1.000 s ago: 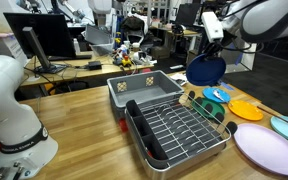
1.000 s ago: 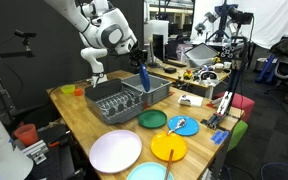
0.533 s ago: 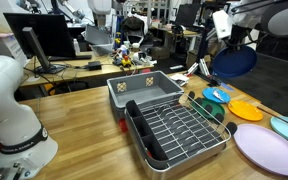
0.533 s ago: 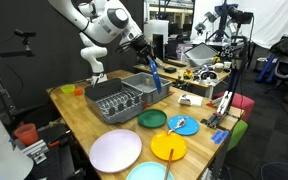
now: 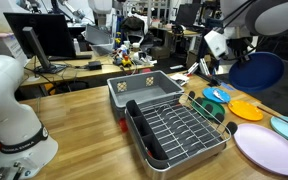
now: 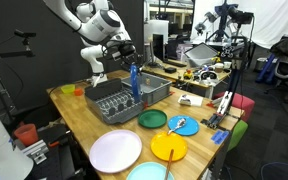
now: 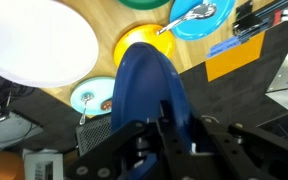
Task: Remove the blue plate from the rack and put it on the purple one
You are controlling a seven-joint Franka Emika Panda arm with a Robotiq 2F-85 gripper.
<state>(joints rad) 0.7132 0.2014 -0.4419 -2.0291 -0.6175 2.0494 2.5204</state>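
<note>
The blue plate (image 5: 256, 72) is held on edge, clamped by its rim in the jaws of the gripper (image 7: 169, 118), and is raised clear of the rack (image 5: 179, 130). This height is judged to allow transfer to the purple one (image 5: 267, 148), which lies unoccupied.

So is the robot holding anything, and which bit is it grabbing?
Yes. The gripper is pinching the blue plate by its rim, on the edge nearest the wrist. The plate is up in the air, clear of the rack.
</note>
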